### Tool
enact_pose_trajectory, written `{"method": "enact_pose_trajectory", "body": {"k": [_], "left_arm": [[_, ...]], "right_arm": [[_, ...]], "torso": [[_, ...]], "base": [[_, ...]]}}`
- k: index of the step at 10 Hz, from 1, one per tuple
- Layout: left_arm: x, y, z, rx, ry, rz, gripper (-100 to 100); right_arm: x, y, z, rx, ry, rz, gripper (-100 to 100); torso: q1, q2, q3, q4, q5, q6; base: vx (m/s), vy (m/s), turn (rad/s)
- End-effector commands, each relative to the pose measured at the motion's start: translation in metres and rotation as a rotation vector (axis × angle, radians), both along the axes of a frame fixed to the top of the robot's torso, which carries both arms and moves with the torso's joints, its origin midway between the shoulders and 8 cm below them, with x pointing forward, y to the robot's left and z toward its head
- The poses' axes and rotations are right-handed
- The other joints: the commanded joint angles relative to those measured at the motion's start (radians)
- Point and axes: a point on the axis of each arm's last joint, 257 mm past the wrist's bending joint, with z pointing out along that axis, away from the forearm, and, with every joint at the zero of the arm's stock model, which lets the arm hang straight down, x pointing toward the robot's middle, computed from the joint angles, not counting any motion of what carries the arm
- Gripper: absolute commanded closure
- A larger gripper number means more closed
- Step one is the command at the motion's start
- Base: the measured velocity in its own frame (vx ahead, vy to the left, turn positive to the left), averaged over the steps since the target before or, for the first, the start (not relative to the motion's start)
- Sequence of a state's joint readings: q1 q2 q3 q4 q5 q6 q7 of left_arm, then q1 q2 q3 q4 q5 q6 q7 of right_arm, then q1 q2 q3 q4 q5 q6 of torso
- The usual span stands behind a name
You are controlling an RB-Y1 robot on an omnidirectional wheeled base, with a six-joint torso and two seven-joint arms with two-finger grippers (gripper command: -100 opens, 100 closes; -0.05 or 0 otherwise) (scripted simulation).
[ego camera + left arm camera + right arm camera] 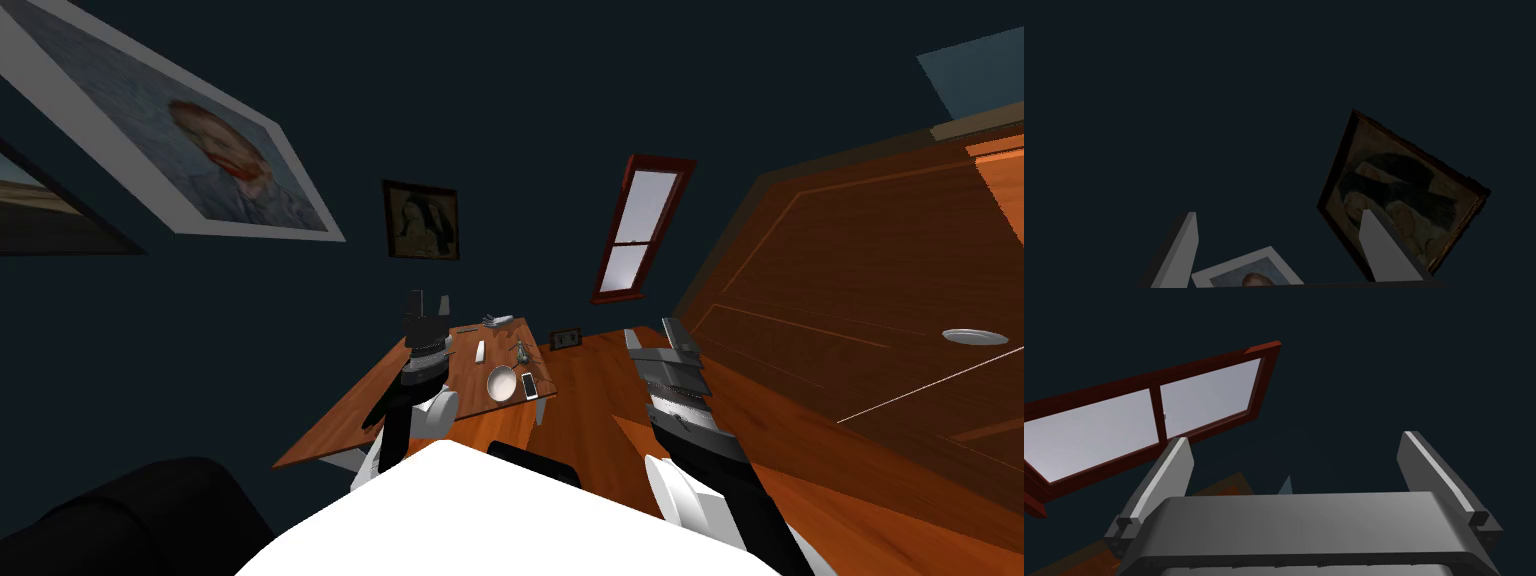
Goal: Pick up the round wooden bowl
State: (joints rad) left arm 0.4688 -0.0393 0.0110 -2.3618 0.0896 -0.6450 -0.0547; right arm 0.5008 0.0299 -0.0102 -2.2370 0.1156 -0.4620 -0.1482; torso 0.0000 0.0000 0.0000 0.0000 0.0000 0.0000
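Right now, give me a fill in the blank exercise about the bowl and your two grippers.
1. The round bowl rests on the ___.
2. The left gripper and the right gripper both have their fingers ___.
3. The round bowl is held by ___ gripper.
Missing words: table; open; neither.

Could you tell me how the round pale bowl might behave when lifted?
The round pale bowl looks rigid, so it probably won't flex. Its curved wall may slip between thin jaws. Shallow and upright, it seems unlikely to tip.
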Motion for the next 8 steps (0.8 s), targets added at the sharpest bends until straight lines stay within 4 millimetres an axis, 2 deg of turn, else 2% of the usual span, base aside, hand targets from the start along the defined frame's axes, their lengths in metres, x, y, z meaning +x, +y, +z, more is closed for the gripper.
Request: {"method": "enact_pose_trajectory", "body": {"k": [1,4,5,8], "left_arm": [[0.011,-0.006,-0.009,0.015,0.031,-0.028,-100],[0.037,-0.015,-0.033,0.031,0.106,-0.078,-100],[0.037,-0.015,-0.033,0.031,0.106,-0.078,-100],[0.071,-0.026,-0.069,0.036,0.212,-0.134,-100]], "right_arm": [[0.0,0.0,0.0,0.0,0.0,0.0,0],[0.0,0.0,0.0,0.0,0.0,0.0,0],[0.0,0.0,0.0,0.0,0.0,0.0,0],[0.0,0.0,0.0,0.0,0.0,0.0,0]], "torso": [[0.0,0.0,0.0,0.0,0.0,0.0],[-0.003,0.003,0.002,0.001,0.0,0.0],[-0.002,0.003,0.002,0.001,-0.001,0.0],[-0.002,0.003,0.002,0.001,0.0,0.0]], "base": [[-0.021,-0.017,0.032],[-0.053,-0.037,0.037],[-0.036,-0.026,0.006],[-0.048,-0.036,0.031]]}}
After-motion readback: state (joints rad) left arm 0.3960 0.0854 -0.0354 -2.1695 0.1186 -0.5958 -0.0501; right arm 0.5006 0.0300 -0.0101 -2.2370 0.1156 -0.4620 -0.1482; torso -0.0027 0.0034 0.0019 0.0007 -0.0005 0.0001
